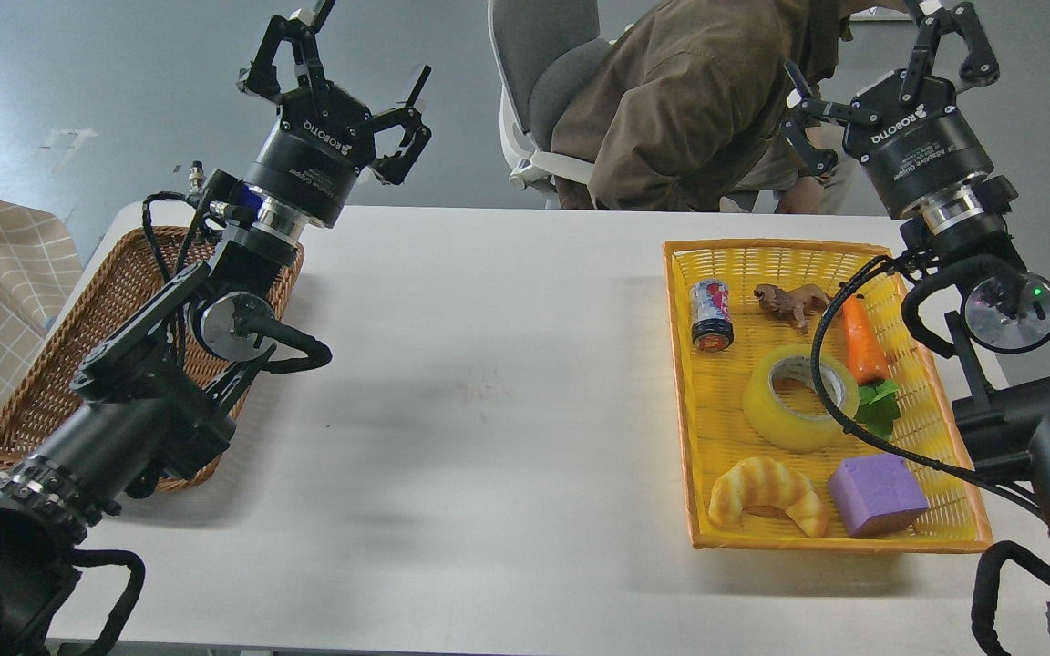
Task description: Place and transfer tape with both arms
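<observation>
The tape (798, 398), a wide translucent yellow roll with a grey-white core, lies flat in the middle of the yellow basket (707, 456) at the right of the white table. A black cable of my right arm crosses in front of the roll. My right gripper (890, 77) is raised high above the basket's far right corner, fingers spread open, holding nothing. My left gripper (343, 87) is raised above the far left of the table, over the wicker basket (51, 364), also open and holding nothing.
In the yellow basket with the tape are a small can (712, 314), a toy animal (791, 302), a carrot (864, 344), a croissant (766, 495) and a purple block (876, 494). A person in a brown jacket (689, 100) sits on a chair behind the table's far edge.
</observation>
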